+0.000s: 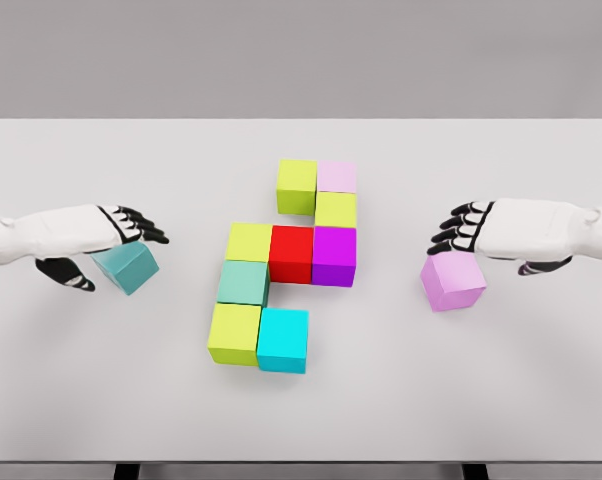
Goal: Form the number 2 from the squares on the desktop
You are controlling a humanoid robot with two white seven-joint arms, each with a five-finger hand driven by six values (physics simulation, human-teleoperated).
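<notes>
Head view: nine-cube cluster (281, 265) sits mid-frame on the bench (541, 400), already roughly a 2. Left hand (91, 245) has fingers curled over a teal cube (128, 267) at frame left; right hand (501, 235) likewise over a pink cube (452, 282) at right, probably the last pieces. Contact under both palms is hidden.

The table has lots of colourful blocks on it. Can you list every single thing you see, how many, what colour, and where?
Yellow-green cubes: four, in the middle cluster.
Pale pink cube: one, cluster's top right.
Red cube: one, cluster's centre.
Purple cube: one, right of the red.
Sea-green cube: one, cluster's left side.
Cyan cube: one, cluster's bottom right.
Teal cube: one, apart, far left.
Pink-violet cube: one, apart, far right.
White table: one, under everything.
Left hand: one, white and black, over the teal cube.
Right hand: one, white and black, over the pink-violet cube.
</notes>
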